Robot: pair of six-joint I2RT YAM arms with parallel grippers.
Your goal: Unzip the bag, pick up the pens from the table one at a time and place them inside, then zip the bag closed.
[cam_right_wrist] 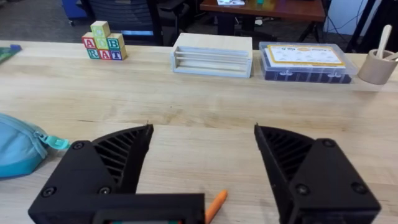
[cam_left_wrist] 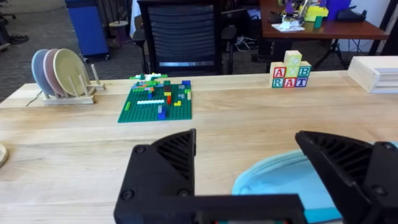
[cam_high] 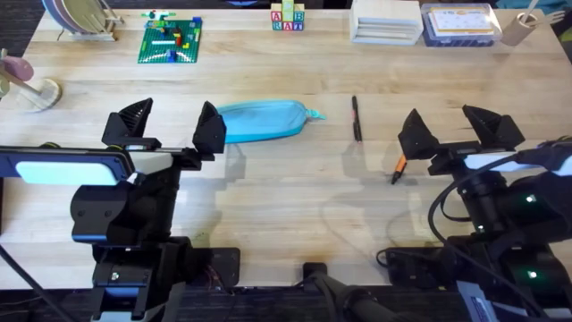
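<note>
A soft light-blue oblong fabric bag [cam_high: 261, 120] lies on its side near the middle of the light wooden plank surface [cam_high: 295, 224], its small teal pull tab [cam_high: 315, 114] pointing toward the right arm's half. The left tool [cam_high: 170, 127] sits at the bag's other end, its two black fingers spread wide and holding nothing; one finger [cam_high: 209, 131] overlaps the bag's end in the overhead view, and whether it touches the fabric cannot be told. From the left wrist camera the bag [cam_left_wrist: 283, 183] shows low between that tool's [cam_left_wrist: 273, 168] open fingers.

A slim black pen [cam_high: 356, 117] lies just beside the pull tab, apart from it, running away from the arms' bases. A slim orange pen with a dark tip [cam_high: 398, 169] lies nearer the bases, beside the inner finger of the right tool [cam_high: 454, 131], partly under it. That tool is likewise wide open and empty. In the right wrist view the orange pen's end [cam_right_wrist: 216, 205] shows between the spread fingers of the tool [cam_right_wrist: 205, 162], with the bag's tab end [cam_right_wrist: 25, 146] off to one side.

Along the far edge stand a rack of plates [cam_high: 79, 18], a green brick baseplate [cam_high: 171, 40], lettered blocks [cam_high: 288, 17], a white tray [cam_high: 386, 22] and a clear-lidded box [cam_high: 459, 24].
</note>
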